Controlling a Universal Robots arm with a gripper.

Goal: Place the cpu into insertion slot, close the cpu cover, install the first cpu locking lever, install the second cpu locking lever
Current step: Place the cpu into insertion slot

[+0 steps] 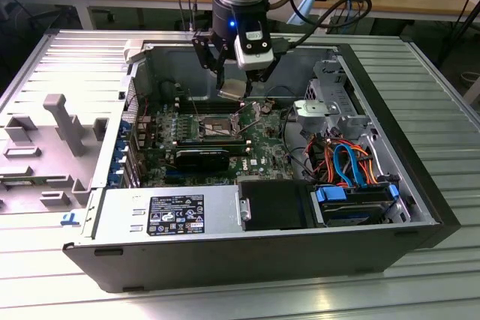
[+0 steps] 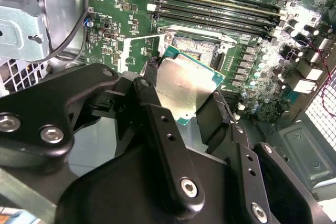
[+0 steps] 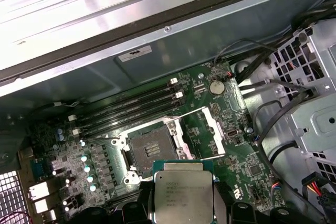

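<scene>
While the pincer [image 1: 233, 88] is clamped on two opposite edges of the chip [image 2: 186, 85], the chip is held above the open socket [image 3: 152, 150], not touching it. The cover [image 3: 216, 128] is seen raised at the socket's edge toward the exterior view's right.

The computer case [image 1: 262, 260] lies with its open side up, so the way in from above is free. The insertion slot [image 3: 152, 150] is bare, with the cpu cover [image 3: 215, 132] swung open beside it. The gripper [image 1: 232, 86], clamped on the cpu [image 3: 182, 195], hangs in the open column over the board. Long memory slots [image 3: 131, 106] run close along one side of the socket, and the case wall [image 3: 157, 51] rises behind them. On the cover's side, black cables [image 3: 273, 114] loop near the board in front of the perforated drive cage [image 3: 315, 72].
</scene>
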